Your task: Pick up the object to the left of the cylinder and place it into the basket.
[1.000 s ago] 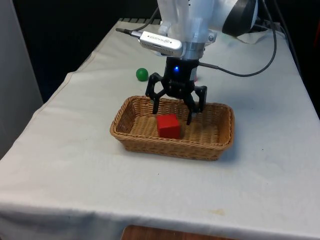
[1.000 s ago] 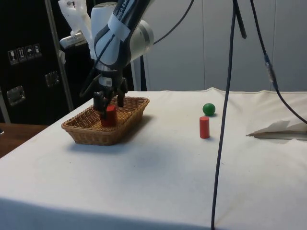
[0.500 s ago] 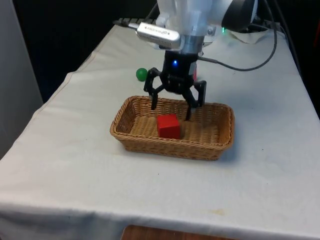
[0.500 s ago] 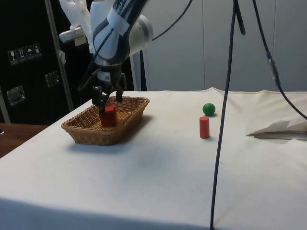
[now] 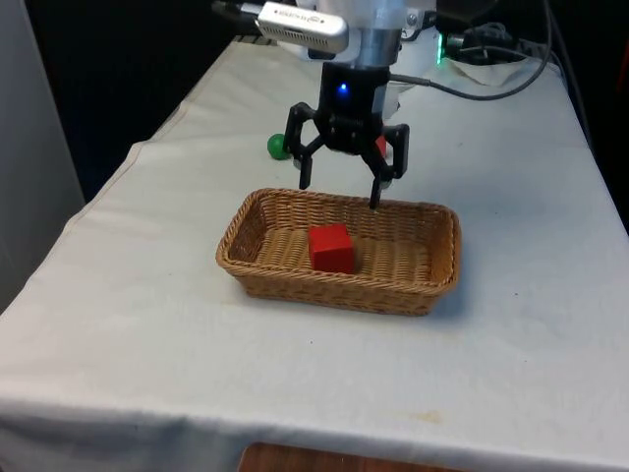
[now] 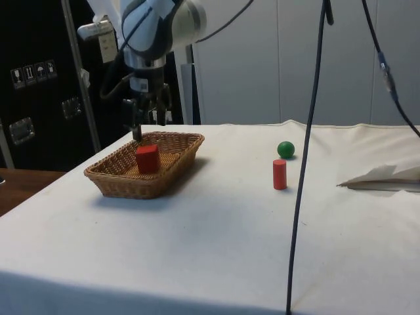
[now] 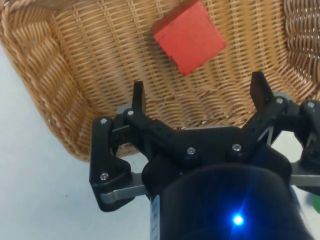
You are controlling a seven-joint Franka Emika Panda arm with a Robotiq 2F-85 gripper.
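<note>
Now we see the red cube (image 5: 331, 247) lying on the floor of the wicker basket (image 5: 438, 258) on the desk (image 5: 147, 295), while the gripper (image 5: 341, 189) hangs above the far rim, fingers spread and empty, apparently because the drop is done.

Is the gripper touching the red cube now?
Apart. In the side view the open gripper hangs above the red cube, with a clear gap between them.

On the counter (image 5: 147, 324) stand one wicker basket (image 5: 432, 275) holding one red cube (image 5: 331, 247), one green ball (image 6: 285, 149), one red cylinder (image 6: 279, 174), and one gripper (image 5: 340, 193) above.
</note>
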